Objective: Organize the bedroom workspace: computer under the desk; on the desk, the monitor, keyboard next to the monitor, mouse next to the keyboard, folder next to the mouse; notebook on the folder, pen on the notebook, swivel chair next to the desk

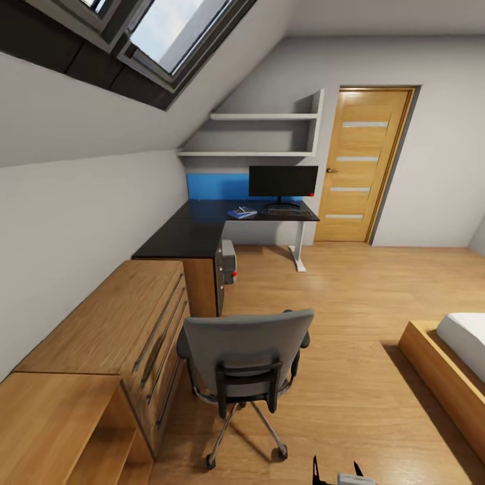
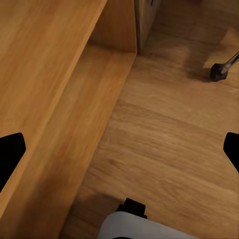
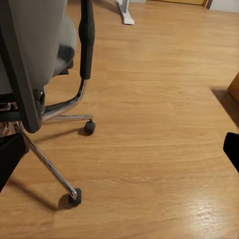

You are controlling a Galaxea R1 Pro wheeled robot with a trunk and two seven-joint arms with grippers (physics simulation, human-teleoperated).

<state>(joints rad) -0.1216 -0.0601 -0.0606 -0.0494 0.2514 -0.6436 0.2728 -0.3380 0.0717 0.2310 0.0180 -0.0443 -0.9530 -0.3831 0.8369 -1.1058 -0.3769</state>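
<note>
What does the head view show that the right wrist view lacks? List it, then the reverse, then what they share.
Head view alone: the monitor, keyboard and folder on the desk, the computer, a door.
Right wrist view alone: the side of the chair's seat.
Both: the chair, the wooden floor and the right tool's dark fingertips.

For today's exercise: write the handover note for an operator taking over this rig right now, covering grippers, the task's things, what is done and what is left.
Both grippers open and empty, fingertips wide apart in the wrist views.
On the desk: monitor, keyboard before it, small blue stack beside the keyboard; its parts are too small to tell.
Computer sits under the desk.
Left: swivel chair stands well away from the desk, back to the robot; roll it in.
</note>
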